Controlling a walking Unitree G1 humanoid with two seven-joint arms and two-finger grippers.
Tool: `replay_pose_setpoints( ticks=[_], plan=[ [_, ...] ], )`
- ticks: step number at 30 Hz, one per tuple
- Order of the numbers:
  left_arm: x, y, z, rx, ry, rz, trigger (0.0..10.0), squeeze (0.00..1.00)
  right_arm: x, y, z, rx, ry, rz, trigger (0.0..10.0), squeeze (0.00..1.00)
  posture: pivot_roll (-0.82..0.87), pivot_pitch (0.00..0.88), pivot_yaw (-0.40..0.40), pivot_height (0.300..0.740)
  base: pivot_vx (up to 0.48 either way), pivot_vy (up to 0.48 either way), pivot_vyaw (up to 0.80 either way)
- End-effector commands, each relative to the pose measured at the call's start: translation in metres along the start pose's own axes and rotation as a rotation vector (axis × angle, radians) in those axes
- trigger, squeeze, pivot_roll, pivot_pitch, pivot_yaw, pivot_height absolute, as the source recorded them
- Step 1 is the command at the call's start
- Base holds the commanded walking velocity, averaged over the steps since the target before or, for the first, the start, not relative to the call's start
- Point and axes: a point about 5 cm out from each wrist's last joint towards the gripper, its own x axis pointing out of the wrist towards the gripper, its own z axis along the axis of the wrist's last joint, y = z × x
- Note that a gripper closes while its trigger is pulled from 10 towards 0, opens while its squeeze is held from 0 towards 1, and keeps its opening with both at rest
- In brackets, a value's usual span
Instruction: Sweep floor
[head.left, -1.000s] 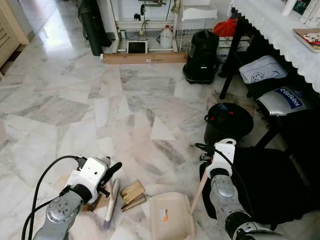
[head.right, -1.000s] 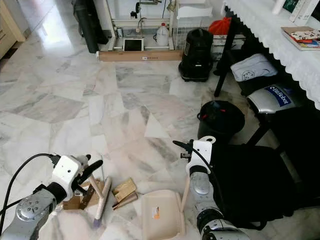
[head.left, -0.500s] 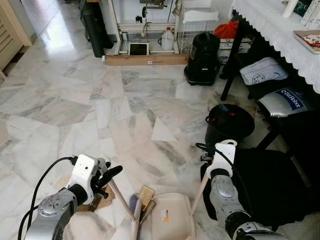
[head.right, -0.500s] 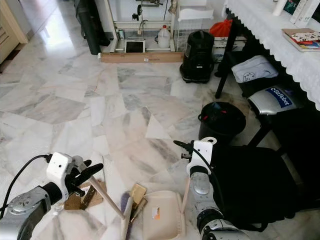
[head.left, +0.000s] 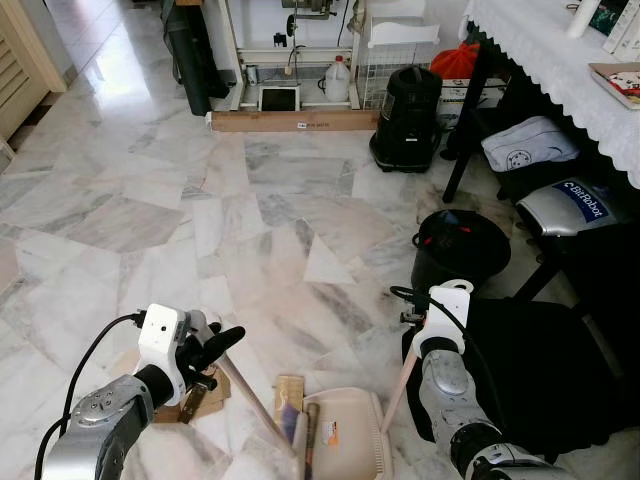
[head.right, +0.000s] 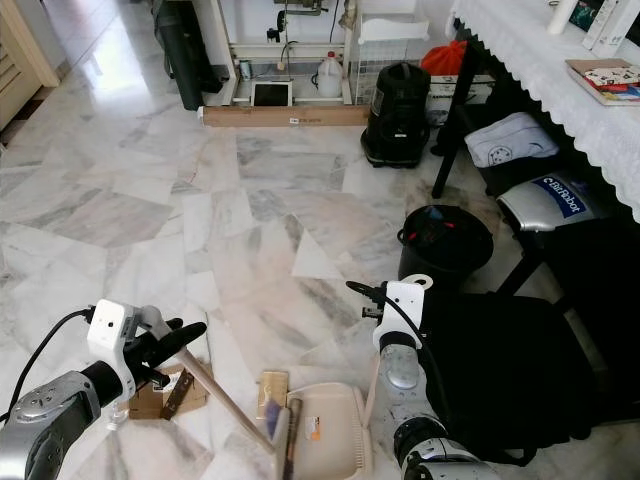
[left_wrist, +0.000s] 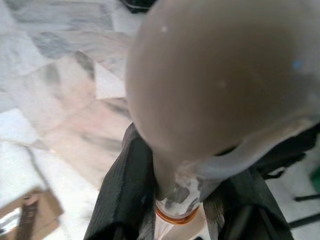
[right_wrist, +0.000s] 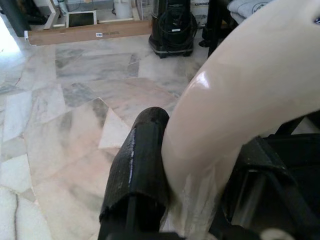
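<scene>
Polished marble floor (head.left: 150, 190), grey-veined. At the near edge: cream dustpan (head.left: 350, 440), brown scraps (head.left: 290, 392) at its mouth, flat cardboard piece (head.left: 195, 400) beside. Toward the right side: black bucket (head.left: 460, 245). Along the far edge: long cardboard box (head.left: 295, 120), black vacuum (head.left: 408, 105).

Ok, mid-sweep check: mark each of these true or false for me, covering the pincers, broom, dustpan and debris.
1. The left pincer is shut on the broom handle. True.
2. The right pincer grips the cream dustpan by its handle. True.
3. The broom head is far from the dustpan, out by the long cardboard box. False: it is right at the dustpan's open edge.
4. The brown cardboard scraps beside the left arm are already inside the dustpan. False: they lie on the marble floor.
5. A black bin stands ahead of the right arm. True.
</scene>
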Motion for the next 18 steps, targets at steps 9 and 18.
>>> replay_pose_setpoints(
  ticks=[9, 18],
  plan=[
    [0.002, -0.006, 0.006, -0.035, -0.02, -0.049, 10.0, 0.0, -0.006, -0.002, -0.015, -0.007, 0.081, -0.01, 10.0, 0.0, 0.09, 0.1, -0.006, 0.74, 0.0, 0.0, 0.0],
    [0.009, 0.005, 0.039, 0.095, -0.245, 0.172, 10.0, 0.0, -0.002, -0.006, -0.009, 0.044, 0.056, -0.025, 10.0, 0.0, 0.08, 0.098, -0.007, 0.74, 0.0, 0.0, 0.0]
  ],
)
